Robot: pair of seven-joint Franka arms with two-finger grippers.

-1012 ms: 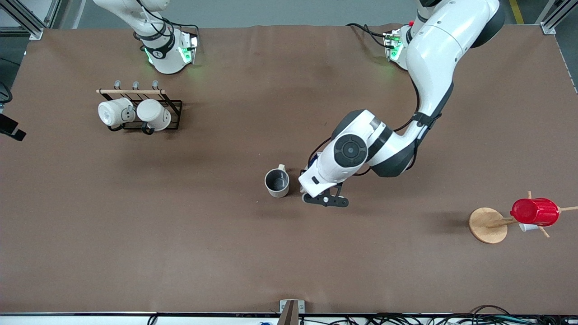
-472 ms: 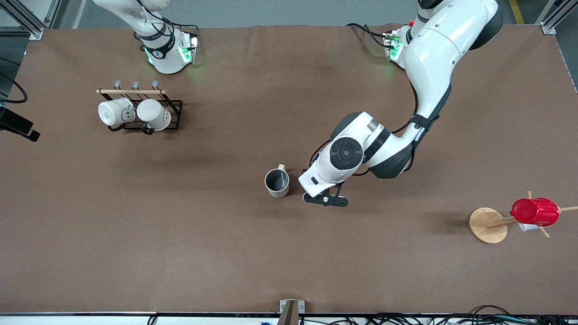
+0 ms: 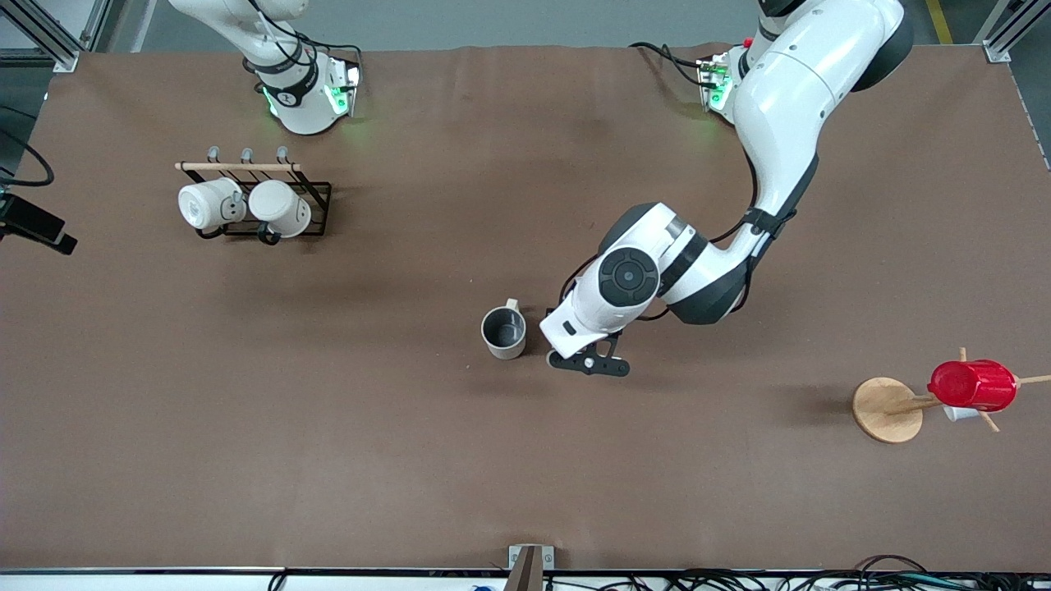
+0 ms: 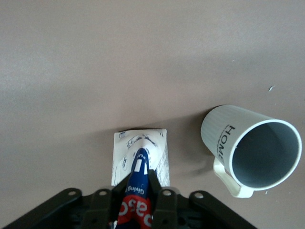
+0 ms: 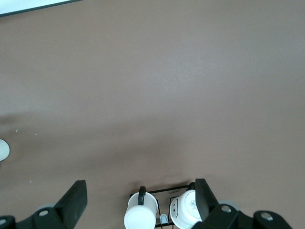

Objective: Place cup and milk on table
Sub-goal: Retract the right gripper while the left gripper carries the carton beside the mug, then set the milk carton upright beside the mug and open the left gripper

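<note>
1. Front view: brown surface (image 3: 328, 427) and the left arm bent low mid-table, its wrist hiding the milk; left gripper (image 3: 589, 364) sits beside the cup (image 3: 503, 332), toward the left arm's end.
2. Left wrist view: jaws pinching the milk (image 4: 140, 164) at its ridge; carton stands on the surface, apart from the cup (image 4: 252, 149).
3. Right wrist view: right gripper (image 5: 140, 196) waits over the mug rack (image 5: 162, 210), jaws spread.

Milk (image 4: 138, 174) between left gripper (image 4: 139, 195) jaws, cup (image 4: 252, 148) beside.

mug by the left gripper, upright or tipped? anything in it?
Upright and empty. The mug stands on the table with its mouth up; the left wrist view shows its bare grey inside.
</note>
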